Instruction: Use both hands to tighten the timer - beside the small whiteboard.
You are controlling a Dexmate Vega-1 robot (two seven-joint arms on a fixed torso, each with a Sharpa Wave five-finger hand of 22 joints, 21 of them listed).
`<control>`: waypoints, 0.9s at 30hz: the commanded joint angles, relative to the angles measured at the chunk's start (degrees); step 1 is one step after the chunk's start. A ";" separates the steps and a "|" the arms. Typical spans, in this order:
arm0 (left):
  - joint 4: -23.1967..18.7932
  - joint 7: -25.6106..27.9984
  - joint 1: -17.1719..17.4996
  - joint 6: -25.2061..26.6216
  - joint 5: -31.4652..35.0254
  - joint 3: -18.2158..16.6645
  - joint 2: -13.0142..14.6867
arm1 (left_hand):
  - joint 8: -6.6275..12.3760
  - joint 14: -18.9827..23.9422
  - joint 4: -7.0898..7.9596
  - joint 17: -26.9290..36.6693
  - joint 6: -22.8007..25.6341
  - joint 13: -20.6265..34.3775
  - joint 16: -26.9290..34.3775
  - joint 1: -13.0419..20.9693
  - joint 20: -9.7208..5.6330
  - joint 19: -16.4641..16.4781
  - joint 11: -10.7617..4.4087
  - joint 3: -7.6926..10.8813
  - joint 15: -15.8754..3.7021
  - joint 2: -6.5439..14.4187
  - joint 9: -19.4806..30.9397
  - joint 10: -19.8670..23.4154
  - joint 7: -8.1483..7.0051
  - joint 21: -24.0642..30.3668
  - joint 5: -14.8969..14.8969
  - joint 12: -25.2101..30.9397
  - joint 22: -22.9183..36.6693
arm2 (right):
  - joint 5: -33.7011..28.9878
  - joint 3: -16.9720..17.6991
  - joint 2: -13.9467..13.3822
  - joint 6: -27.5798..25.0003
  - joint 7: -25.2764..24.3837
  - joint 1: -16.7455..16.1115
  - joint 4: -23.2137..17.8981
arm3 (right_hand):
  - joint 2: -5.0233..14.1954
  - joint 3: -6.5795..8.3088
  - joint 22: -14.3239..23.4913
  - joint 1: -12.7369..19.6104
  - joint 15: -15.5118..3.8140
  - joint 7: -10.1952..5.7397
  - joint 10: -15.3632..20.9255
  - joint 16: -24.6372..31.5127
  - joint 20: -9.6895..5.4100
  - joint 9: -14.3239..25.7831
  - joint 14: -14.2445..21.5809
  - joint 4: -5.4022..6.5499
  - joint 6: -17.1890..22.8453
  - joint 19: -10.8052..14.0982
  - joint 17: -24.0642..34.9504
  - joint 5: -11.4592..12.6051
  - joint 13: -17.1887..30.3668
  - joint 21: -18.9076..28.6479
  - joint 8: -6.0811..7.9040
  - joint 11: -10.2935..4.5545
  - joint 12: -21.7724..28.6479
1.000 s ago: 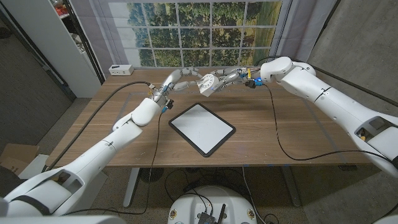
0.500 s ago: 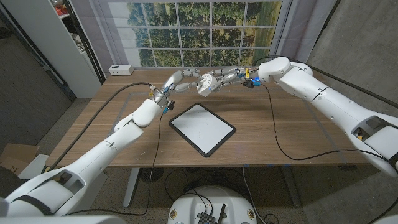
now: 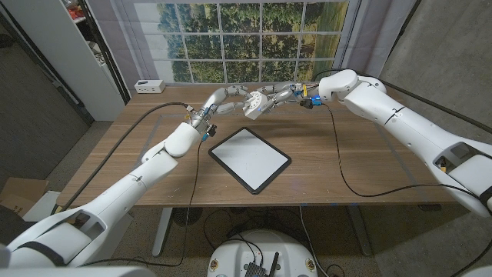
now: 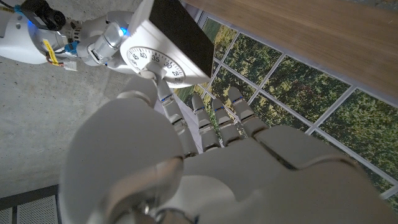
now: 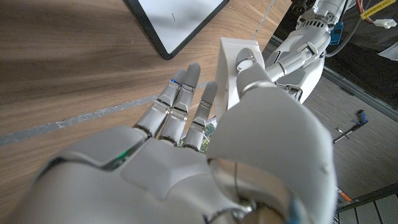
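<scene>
While both arms reach across the table (image 3: 361,165), the white timer (image 3: 253,105) sits up off the wood between the two hands, beyond the small whiteboard (image 3: 250,158). Left hand (image 3: 231,97) fingers touch its dial side; right hand (image 3: 280,95) fingers grip its body.

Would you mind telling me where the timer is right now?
In the head view the timer is at the table's far middle, just beyond the small whiteboard, held up between the left hand and the right hand.
</scene>
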 commanded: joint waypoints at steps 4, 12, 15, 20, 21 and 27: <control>0.82 0.41 -0.55 -0.23 0.62 0.33 -0.43 | 1.04 0.96 0.19 0.30 1.95 0.26 0.67 1.29 -0.15 0.68 -0.69 -0.58 -3.12 0.21 0.65 0.81 -0.03 -0.25 0.60 0.80 0.15 | 0.07 -0.55 0.53 0.33 1.45 0.76 1.09 | 0.55 -0.10 0.19 -0.60 -9.78 7.09 -0.08 -0.33 -1.09 6.57 -0.01 0.15 10.62 -0.51 0.43 0.30 0.11 -0.01 4.58 0.21 -0.24; 1.69 -0.15 -2.16 -1.62 2.77 0.86 0.33 | 2.02 1.42 -0.07 0.36 4.01 0.41 0.80 3.25 -0.21 1.30 -1.46 -0.64 -3.53 1.08 1.52 1.77 0.14 -0.22 1.13 1.15 0.28 | -0.17 -0.88 0.50 0.49 2.38 1.22 1.52 | 0.54 -0.13 0.18 -0.71 -9.80 7.11 -0.31 -0.70 -1.15 6.51 -0.05 0.17 10.78 -0.70 0.64 0.30 0.09 0.00 4.44 0.24 -0.37; 2.17 -0.62 -3.12 -2.58 4.01 1.17 0.81 | 2.44 1.58 -0.10 0.38 5.01 0.44 0.85 3.82 -0.37 1.37 -1.97 -0.68 -3.66 1.35 1.74 2.08 0.22 -0.24 1.26 1.26 0.32 | -0.32 -0.97 0.31 0.64 2.83 1.39 1.54 | 0.53 -0.17 0.17 -0.81 -9.77 7.15 -0.26 -0.78 -1.12 6.49 0.01 0.22 10.84 -0.76 0.68 0.29 0.05 0.00 4.41 -0.13 -0.38; 3.50 -1.37 -5.13 -4.84 6.41 1.78 1.51 | 2.90 1.68 0.03 0.45 6.20 0.49 0.89 4.29 -0.57 1.70 -2.44 -1.02 -4.00 1.51 2.00 2.70 0.40 -0.16 1.37 1.46 0.40 | -0.47 -1.21 0.11 0.65 3.74 1.68 1.66 | 0.46 -0.21 0.16 -0.91 -9.79 7.17 -0.46 -1.03 -1.09 6.45 -0.02 0.21 10.90 -0.92 0.76 0.27 0.10 -0.02 4.32 0.01 -0.45; 3.80 -1.58 -5.65 -5.42 7.12 1.96 1.74 | 2.90 1.72 0.05 0.46 6.23 0.50 0.90 4.32 -0.60 1.73 -2.37 -1.04 -4.07 1.54 2.00 2.74 0.40 -0.15 1.38 1.47 0.40 | -0.51 -1.27 0.08 0.70 3.98 1.76 1.72 | 0.48 -0.20 0.16 -0.94 -9.77 7.20 -0.40 -1.11 -1.11 6.44 -0.05 0.23 10.88 -0.93 0.75 0.27 0.10 -0.02 4.29 -0.14 -0.43; 6.41 -4.01 -10.85 -10.99 13.27 3.70 3.73 | 3.26 1.72 0.04 0.51 7.38 0.53 0.90 4.88 -0.82 1.80 -3.09 -1.32 -4.29 1.61 2.09 2.90 0.63 -0.14 1.50 1.48 0.47 | -1.26 -1.90 -0.21 0.75 5.59 2.66 1.87 | 0.46 -0.21 0.14 -0.94 -9.80 7.36 -0.54 -1.35 -1.20 6.39 -0.04 0.17 11.12 -1.19 0.93 0.27 0.06 -0.06 4.22 -0.38 -0.54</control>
